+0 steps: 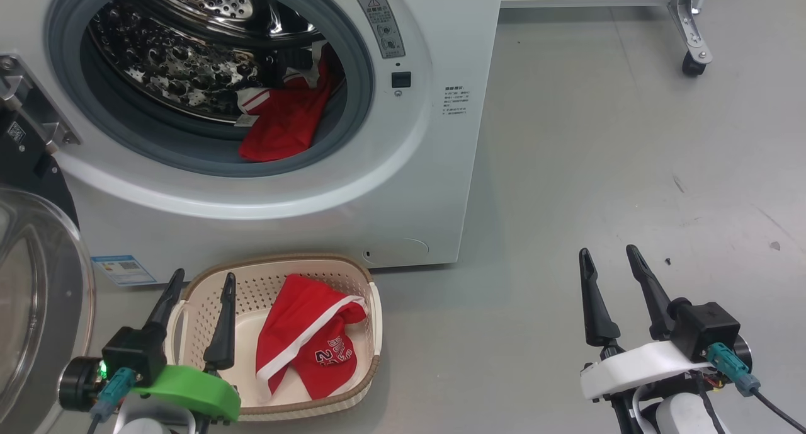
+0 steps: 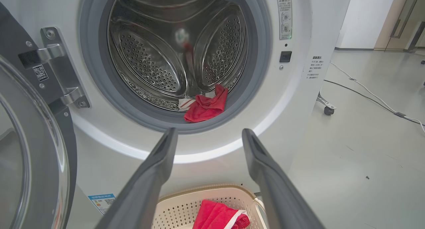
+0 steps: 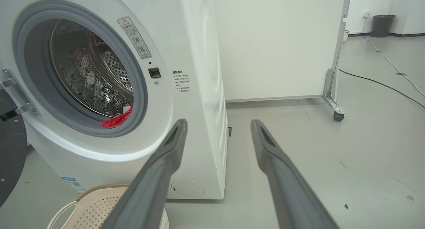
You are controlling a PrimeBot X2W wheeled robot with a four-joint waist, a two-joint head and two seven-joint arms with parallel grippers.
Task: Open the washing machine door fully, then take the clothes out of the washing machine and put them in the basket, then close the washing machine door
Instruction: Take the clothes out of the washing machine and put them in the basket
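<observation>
Spread and empty, the left claw (image 1: 204, 274) and right claw (image 1: 608, 250) hang low; the red garment (image 1: 283, 128), upper centre, could snag on the grey seal (image 1: 189, 163).

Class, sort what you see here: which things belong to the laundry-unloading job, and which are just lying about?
Job in hand: washing machine; washing machine door; red garment left inside; basket; red garment lying in it.
Lying about: caster; floor cables; dark bin.

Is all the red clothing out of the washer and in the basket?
No, one red garment lies inside the washing machine, at the front of its drum, while a second garment lies in the basket.
</observation>
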